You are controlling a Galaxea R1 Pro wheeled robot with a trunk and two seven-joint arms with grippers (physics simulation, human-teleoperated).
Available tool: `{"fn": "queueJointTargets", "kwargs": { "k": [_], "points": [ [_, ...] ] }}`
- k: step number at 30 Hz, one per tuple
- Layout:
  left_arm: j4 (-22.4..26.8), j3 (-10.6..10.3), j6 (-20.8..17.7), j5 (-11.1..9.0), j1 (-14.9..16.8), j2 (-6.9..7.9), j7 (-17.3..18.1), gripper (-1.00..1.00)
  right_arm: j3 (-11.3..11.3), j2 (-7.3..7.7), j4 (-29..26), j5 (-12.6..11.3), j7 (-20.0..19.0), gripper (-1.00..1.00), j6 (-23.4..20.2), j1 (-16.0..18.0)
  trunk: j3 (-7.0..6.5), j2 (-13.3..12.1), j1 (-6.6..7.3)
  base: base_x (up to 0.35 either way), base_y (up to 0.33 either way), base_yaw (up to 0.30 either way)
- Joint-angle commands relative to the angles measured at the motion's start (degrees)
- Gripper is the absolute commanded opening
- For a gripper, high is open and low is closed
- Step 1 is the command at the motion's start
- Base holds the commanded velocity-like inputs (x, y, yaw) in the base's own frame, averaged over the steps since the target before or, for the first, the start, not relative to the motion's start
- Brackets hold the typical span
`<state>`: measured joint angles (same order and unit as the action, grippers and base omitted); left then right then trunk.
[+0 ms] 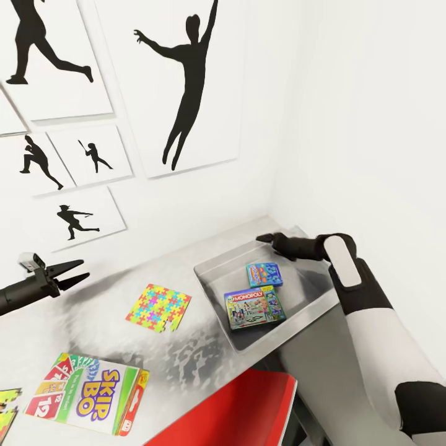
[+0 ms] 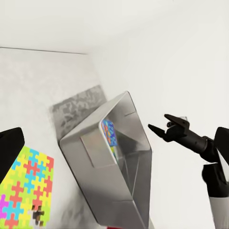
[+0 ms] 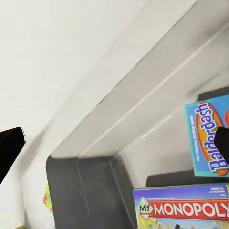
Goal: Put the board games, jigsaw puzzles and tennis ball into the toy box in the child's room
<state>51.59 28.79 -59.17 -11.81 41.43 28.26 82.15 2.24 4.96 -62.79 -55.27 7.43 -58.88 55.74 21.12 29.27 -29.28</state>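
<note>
1. At the far left of the head view the left pincer [image 1: 73, 272] hangs over the worktop [image 1: 204, 359] with its jaws parted and nothing between them. Near the front left corner lies the Skip-Bo box [image 1: 90, 393], and a strip of a second puzzle [image 1: 7, 412] shows at the picture's left edge.
2. Towards the middle, the jigsaw puzzle [image 1: 158, 306] lies flat between the left pincer and the tray [image 1: 214, 272], apart from both.
3. On the right, the tray sits in the corner by the wall. Inside it the Monopoly box [image 1: 255, 307] lies towards the near side and the smaller blue-teal game [image 1: 265, 274] just beyond it. The right pincer [image 1: 265, 238] hovers over the tray's far rim, empty and, as far as can be told, a little open.
4. Judged from this, two games are stowed, and the Skip-Bo box, both puzzles and the ball are still to go in. The jigsaw puzzle looks the handiest next pick for the left arm; being thin and flat, it calls for a low approach at one edge.
5. The left wrist view shows the tray's outer wall [image 2: 95, 157], the puzzle beside it [image 2: 26, 186] and the right pincer [image 2: 164, 126] with its fingers apart.
6. The right wrist view looks into the tray and makes the smaller game's title legible as Balderdash [image 3: 210, 138], above the Monopoly lid [image 3: 183, 210].
</note>
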Motion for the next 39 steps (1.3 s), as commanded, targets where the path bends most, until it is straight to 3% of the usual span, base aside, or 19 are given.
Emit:
{"fn": "queueJointTargets", "kwargs": {
  "k": [1, 11, 16, 19, 27, 31, 36, 39],
  "points": [
    [0.0, 0.0, -0.6, -0.1, 0.0, 0.04, 0.3, 1.0, -0.3, 0.05, -2.4, -0.6, 0.5, 1.0, -0.2, -1.2, 0.07, 0.1, -0.02, 0.0, 0.0, 0.0],
    [0.0, 0.1, -0.6, -0.4, -1.0, 1.21, 1.5, 1.0, -3.6, 0.27, -13.9, -0.9, 0.3, 1.0, -1.1, -9.4, -0.56, 0.1, -0.02, 0.0, 0.0, -0.007],
    [0.0, 0.4, -0.5, -0.3, -3.2, 1.39, 6.7, 1.0, -5.6, 0.38, -20.2, -1.7, -0.8, 1.0, -1.1, -14.4, -1.01, 0.1, -0.02, 0.0, 0.0, -0.022],
    [0.0, 0.8, 0.0, -0.3, -4.2, 1.58, 7.9, 1.0, -6.5, 0.39, -22.2, -2.1, -2.6, 1.0, -1.1, -15.9, -1.28, 0.1, -0.02, 0.0, 0.0, -0.007],
    [0.0, 1.4, 1.9, -0.6, -7.7, 2.32, 7.9, 1.0, -8.8, 0.93, -25.0, -2.2, -12.8, 1.0, -1.1, -21.2, -2.02, 0.1, -0.02, 0.0, 0.0, -0.001],
    [0.0, 1.5, 2.1, -0.7, -9.1, 2.34, 7.9, 1.0, -12.5, 1.54, -26.0, -2.3, -22.1, 1.0, -1.1, -24.1, -2.39, 0.1, -0.02, 0.0, 0.0, 0.0],
    [0.0, 1.5, 2.2, -0.7, -9.9, 2.26, 7.9, 1.0, -14.7, 1.75, -26.3, -2.1, -29.8, 1.0, -1.1, -26.6, -2.85, 0.1, -0.02, 0.0, 0.0, 0.0],
    [0.1, 1.5, 2.3, -0.7, -11.1, 2.05, 7.9, 1.0, -17.1, 1.86, -26.5, -2.0, -35.1, 1.0, -1.1, -30.2, -3.12, 0.1, -0.02, 0.0, 0.0, 0.0]
  ]
}}
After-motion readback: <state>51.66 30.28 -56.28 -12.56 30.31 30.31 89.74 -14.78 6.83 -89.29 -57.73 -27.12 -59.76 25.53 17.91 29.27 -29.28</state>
